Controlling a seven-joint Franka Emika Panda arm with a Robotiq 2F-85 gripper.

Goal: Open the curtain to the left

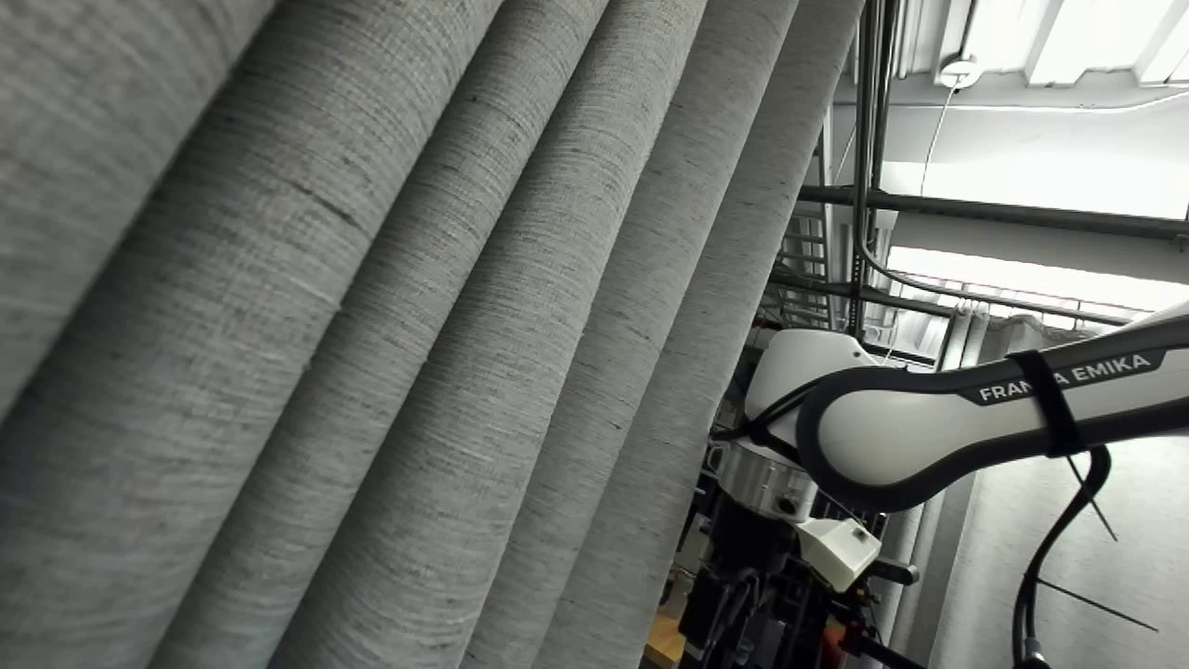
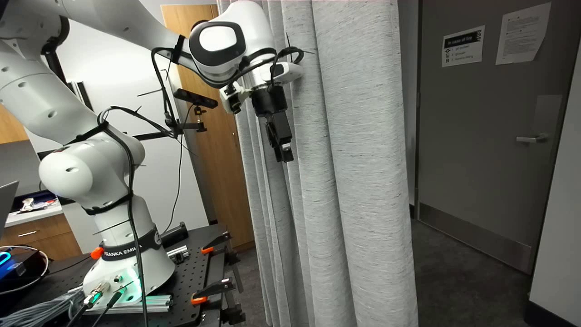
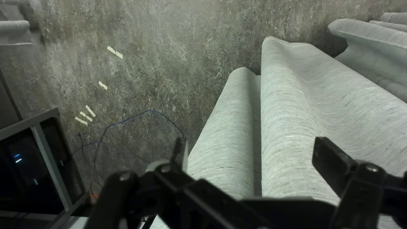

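Just beside the grey heathered curtain, close to its pleated face, the Robotiq gripper hangs pointing down, two black fingers spread wide. Wrist view: curtain folds run between and beyond the fingers; cannot tell whether fabric sits within the gap or touches a fingertip. Above the gripper, also near the curtain, a white housing is fixed at the wrist. The Franka Emika Panda arm reaches back from the curtain to its base on a black perforated tabletop; two orange-tipped clamps grip the tabletop edge facing the curtain. Curtain position: hanging in deep vertical pleats between the arm and a grey door in an exterior view; in an exterior view, its pleats slant across the left and middle of the frame. Left of the curtain, as seen with the door: a black bar-shaped camera on a bracket, and a tall wood-grain cabinet behind. Right of the curtain, on the door: an "In case of fire" notice and a lever handle. Below the curtain's hem, wrist view: mottled floor, with pale tape strips well apart from the fabric.
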